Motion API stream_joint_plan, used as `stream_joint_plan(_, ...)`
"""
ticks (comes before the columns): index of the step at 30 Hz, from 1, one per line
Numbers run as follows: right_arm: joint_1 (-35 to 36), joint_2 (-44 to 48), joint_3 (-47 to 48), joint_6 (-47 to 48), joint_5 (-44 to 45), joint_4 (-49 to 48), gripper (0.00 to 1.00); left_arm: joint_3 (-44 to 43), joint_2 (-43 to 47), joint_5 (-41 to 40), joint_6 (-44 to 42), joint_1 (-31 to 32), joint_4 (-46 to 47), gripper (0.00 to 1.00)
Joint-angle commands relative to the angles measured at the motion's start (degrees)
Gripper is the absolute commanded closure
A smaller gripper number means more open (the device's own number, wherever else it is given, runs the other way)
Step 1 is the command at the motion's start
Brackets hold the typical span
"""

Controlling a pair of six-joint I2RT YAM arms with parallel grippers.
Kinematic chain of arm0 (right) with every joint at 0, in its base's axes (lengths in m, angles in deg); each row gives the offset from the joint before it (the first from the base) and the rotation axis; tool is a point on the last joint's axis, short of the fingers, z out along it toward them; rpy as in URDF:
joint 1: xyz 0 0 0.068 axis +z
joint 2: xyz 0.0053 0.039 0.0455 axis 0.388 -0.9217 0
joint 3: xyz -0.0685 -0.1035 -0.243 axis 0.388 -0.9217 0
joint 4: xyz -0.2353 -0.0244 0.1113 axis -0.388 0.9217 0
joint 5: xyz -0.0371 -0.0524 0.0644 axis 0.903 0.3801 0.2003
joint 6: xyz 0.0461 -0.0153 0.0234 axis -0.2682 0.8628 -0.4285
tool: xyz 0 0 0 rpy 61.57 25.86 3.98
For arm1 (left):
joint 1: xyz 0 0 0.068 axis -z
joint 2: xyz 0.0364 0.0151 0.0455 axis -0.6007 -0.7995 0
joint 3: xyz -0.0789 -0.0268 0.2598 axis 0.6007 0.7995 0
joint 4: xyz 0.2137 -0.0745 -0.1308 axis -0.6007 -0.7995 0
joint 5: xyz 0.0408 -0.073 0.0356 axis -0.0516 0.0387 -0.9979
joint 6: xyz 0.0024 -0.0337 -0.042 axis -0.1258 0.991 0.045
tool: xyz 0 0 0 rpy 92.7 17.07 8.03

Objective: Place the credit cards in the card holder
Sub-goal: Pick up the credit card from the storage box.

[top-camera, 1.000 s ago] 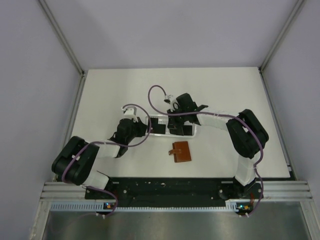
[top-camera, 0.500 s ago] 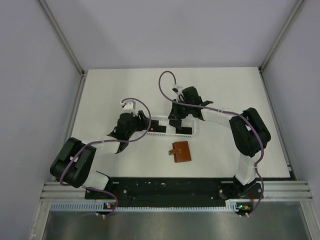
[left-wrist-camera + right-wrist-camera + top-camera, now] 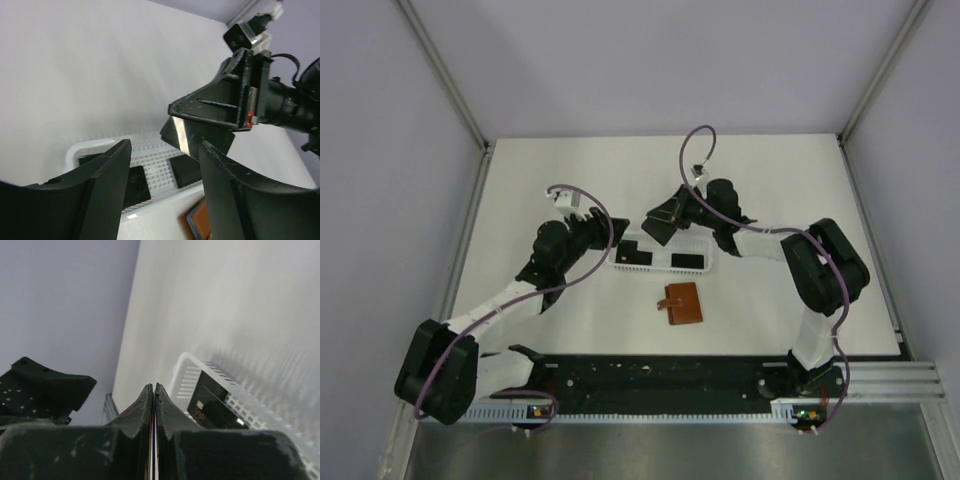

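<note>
One credit card (image 3: 205,141) is clamped in the right gripper (image 3: 153,392), the left gripper (image 3: 165,147) is spread apart and empty, and the card holder (image 3: 681,303) is judged not yet filled.

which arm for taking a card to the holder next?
Right, likely. The right gripper is shut on a credit card above the white basket, near the card holder; the left gripper is open and empty.
</note>
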Motion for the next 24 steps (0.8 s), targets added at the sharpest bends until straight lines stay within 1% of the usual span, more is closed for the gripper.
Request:
stream_joint_plan(1,-0.06,2.75,-2.56,-15.68,-1.65,-21.11,1.00,-1.29,-0.84,10.56,6.47,0.12,7.61,0.37)
stream_joint_plan(6,-0.14,3.37,-4.94,-20.35,-0.69,-28.68,1.00,-0.06,-2.78,11.79,9.47,0.47,10.07,0.37)
stream_joint_plan(11,-0.14,2.58,-5.90,-23.25,-0.95,-33.34,1.00,0.74,-4.10,13.37,13.94,0.73,14.64,0.36)
stream_joint_plan(15,-0.14,1.17,-6.26,-25.62,-1.56,-38.09,1.00,0.47,-7.16,15.40,18.34,1.44,18.94,0.35)
stream_joint_plan(20,-0.14,1.17,-7.13,-26.07,-2.00,-39.77,1.00,0.38,-11.82,16.72,23.70,2.32,27.37,0.34)
stream_joint_plan(24,-0.14,1.87,-7.92,-25.19,-2.35,-39.33,1.00,0.47,-14.46,17.33,27.31,2.76,33.97,0.34)
